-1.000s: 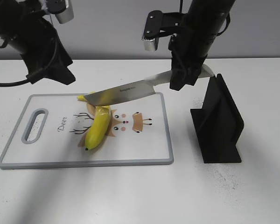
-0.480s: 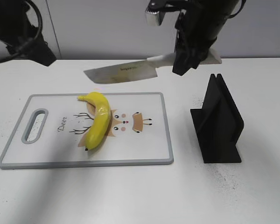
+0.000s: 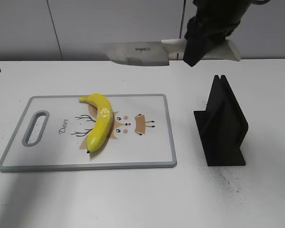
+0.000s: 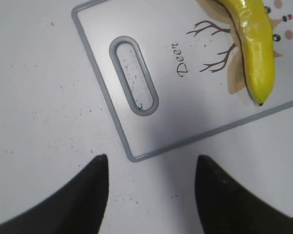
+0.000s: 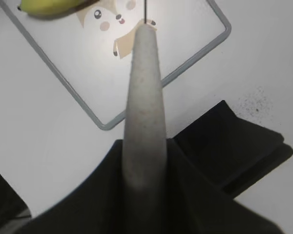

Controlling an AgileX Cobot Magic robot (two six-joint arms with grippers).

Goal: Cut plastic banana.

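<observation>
The yellow plastic banana (image 3: 99, 123) lies whole on the white cutting board (image 3: 147, 152) with a deer drawing; it also shows in the left wrist view (image 4: 256, 46) and at the top edge of the right wrist view (image 5: 51, 6). My right gripper (image 3: 195, 47) is shut on the pale handle of a kitchen knife (image 3: 140, 53), held level high above the board's far edge; the handle shows in the right wrist view (image 5: 145, 97). My left gripper (image 4: 151, 163) is open and empty, above the table beside the board's handle corner. It is almost out of the exterior view.
A black knife stand (image 3: 223, 128) stands on the white table to the right of the board, and shows in the right wrist view (image 5: 239, 141). The board has a grey-rimmed handle slot (image 3: 35, 127) at its left end.
My right gripper has lifted the knife from over the banana up and back, away from the board. The left arm has drawn almost out of the exterior view to the left.
</observation>
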